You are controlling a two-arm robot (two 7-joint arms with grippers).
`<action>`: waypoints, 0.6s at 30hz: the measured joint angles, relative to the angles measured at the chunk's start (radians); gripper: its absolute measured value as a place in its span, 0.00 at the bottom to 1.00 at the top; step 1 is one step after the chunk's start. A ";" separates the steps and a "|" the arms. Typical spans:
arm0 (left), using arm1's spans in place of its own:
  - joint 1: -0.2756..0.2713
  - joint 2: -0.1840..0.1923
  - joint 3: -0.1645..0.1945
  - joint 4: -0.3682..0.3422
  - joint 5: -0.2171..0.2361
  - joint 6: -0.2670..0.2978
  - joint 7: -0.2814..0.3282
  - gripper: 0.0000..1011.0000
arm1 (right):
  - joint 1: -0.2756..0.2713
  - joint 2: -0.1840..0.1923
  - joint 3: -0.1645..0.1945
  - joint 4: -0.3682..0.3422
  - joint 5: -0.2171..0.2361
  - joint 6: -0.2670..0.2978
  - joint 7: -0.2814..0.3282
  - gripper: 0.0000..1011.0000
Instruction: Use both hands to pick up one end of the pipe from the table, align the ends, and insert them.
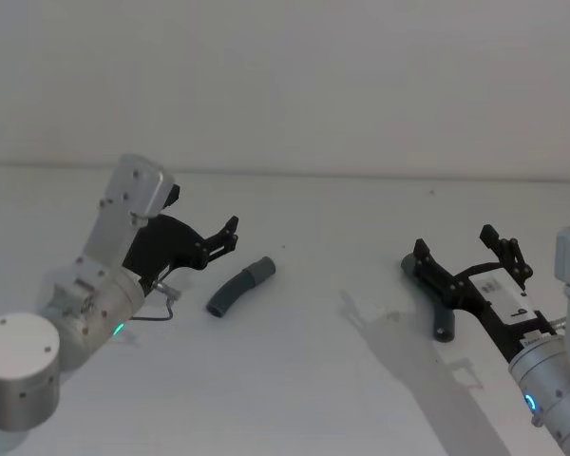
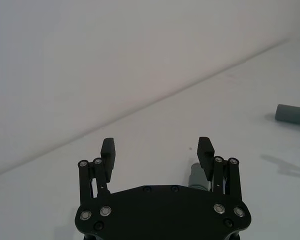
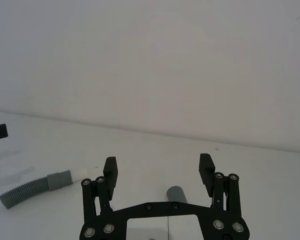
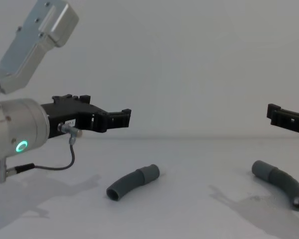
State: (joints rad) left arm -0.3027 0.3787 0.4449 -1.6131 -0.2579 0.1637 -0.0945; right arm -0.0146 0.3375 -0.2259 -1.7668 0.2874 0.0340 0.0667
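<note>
Two dark grey pipe pieces lie apart on the white table (image 1: 313,380). The left piece (image 1: 240,286) (image 4: 133,181) is curved, and its cuff has a plain end (image 3: 80,173). My left gripper (image 1: 230,236) (image 4: 123,117) hangs open above and just left of it; its cuff (image 2: 195,175) shows beside one finger. The right piece (image 1: 429,290) (image 4: 280,183) lies under my right gripper (image 1: 454,242) (image 3: 159,167), which is open above it. Its plain cuff (image 3: 176,193) sits between the jaws, lower down. Neither gripper holds anything.
A plain white wall (image 1: 285,85) stands behind the table. A thin cable (image 4: 65,159) loops from my left wrist. Bare table lies between the two pieces.
</note>
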 joint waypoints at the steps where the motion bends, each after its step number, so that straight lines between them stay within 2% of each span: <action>1: -0.006 0.000 0.000 0.002 -0.004 0.009 -0.006 0.99 | 0.000 0.000 0.000 0.000 0.000 0.000 0.000 0.99; 12: -0.100 0.002 0.012 0.052 -0.046 0.140 -0.119 0.99 | 0.000 0.000 0.000 0.000 0.000 0.000 0.000 0.99; 18: -0.149 0.004 0.031 0.086 -0.050 0.174 -0.179 0.99 | 0.000 0.000 0.000 0.000 0.000 0.000 0.000 0.99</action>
State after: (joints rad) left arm -0.4521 0.3831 0.4761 -1.5267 -0.3077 0.3378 -0.2731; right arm -0.0146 0.3375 -0.2258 -1.7668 0.2874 0.0340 0.0668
